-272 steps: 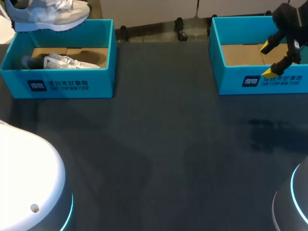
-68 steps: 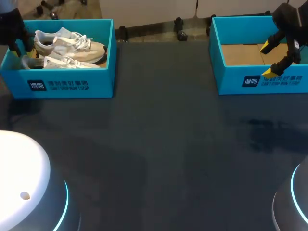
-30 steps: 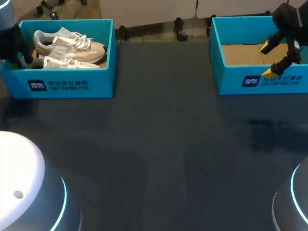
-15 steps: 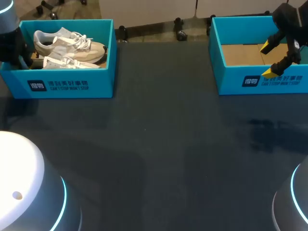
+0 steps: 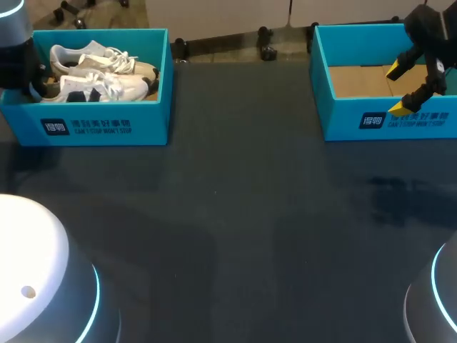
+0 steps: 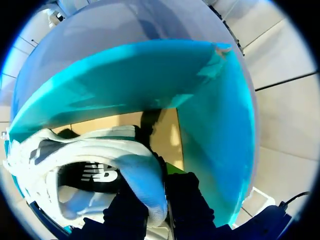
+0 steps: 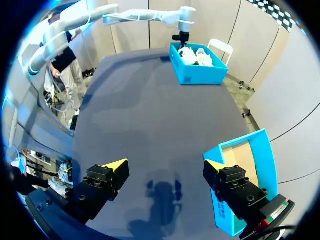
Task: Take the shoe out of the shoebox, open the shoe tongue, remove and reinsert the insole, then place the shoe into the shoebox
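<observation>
Two teal shoeboxes stand at the far side of the dark table [image 5: 250, 229], well apart. The left shoebox [image 5: 107, 125] holds a pair of pale sneakers. The nearer shoe [image 5: 100, 87] lies along the front wall, heel toward my left arm [image 5: 18, 50]. The second shoe [image 5: 93, 57] lies behind it, against the back wall.

My left gripper [image 6: 159, 210] is down inside that box at its outer end. In the left wrist view its two dark fingers [image 6: 190, 210] press the shoe's padded heel collar from both sides, so the jaws are clamped on the shoe [image 6: 85, 155]. One yellow-green tip shows beside the shoe's heel. Ahead of the fingers show the box's cardboard floor [image 6: 170, 135] and its teal inner wall [image 6: 150, 75].

The right shoebox [image 5: 385, 121] shows only a bare cardboard floor. My right gripper [image 5: 400, 88] hangs over its front wall with the jaws spread wide and nothing between them. In the right wrist view its yellow-tipped fingers [image 7: 115, 166] stand far apart above the table, and the left shoebox [image 7: 197, 75] is far ahead of them.
</observation>
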Motion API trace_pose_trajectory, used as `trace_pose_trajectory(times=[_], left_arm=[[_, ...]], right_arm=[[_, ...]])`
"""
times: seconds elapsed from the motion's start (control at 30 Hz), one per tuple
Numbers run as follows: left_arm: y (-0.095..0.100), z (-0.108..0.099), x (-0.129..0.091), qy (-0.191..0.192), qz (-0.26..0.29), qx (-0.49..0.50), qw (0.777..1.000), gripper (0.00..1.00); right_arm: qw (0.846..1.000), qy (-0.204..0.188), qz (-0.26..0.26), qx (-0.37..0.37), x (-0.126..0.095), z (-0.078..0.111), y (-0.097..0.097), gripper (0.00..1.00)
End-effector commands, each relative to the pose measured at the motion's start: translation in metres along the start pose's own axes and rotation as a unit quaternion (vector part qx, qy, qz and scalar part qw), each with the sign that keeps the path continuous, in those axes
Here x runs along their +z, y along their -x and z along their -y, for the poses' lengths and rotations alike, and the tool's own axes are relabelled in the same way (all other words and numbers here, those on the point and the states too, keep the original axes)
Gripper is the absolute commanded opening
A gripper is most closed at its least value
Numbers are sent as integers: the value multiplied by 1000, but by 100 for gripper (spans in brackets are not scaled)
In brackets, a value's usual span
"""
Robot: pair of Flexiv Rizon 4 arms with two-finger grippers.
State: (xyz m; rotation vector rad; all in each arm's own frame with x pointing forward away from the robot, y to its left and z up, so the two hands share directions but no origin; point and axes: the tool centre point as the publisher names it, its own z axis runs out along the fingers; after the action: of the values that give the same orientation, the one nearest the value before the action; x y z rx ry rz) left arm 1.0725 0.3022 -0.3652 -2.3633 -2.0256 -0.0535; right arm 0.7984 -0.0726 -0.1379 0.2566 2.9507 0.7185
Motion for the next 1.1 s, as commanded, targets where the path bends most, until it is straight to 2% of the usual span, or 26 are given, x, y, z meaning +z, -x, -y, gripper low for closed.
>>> trace_pose_trajectory(times=[0.03,0.3,0.5,0.87,1.1], left_arm=[[2,2,-17,-5,3,4,1000,0],[1,2,-39,-15,1,-1,1000,0],[2,-5,-64,-19,-3,0,1000,0],[7,-9,-95,-36,-30,4,999,0],[3,-13,-123,-31,-42,-1,999,0]], right_arm=[[1000,-2,-1,1,1,-1,1,100],[1000,-2,-1,1,1,-1,1,100],[1000,-2,-1,1,1,-1,1,100],[1000,-2,-1,1,1,-1,1,100],[1000,-2,-1,1,1,-1,1,100]])
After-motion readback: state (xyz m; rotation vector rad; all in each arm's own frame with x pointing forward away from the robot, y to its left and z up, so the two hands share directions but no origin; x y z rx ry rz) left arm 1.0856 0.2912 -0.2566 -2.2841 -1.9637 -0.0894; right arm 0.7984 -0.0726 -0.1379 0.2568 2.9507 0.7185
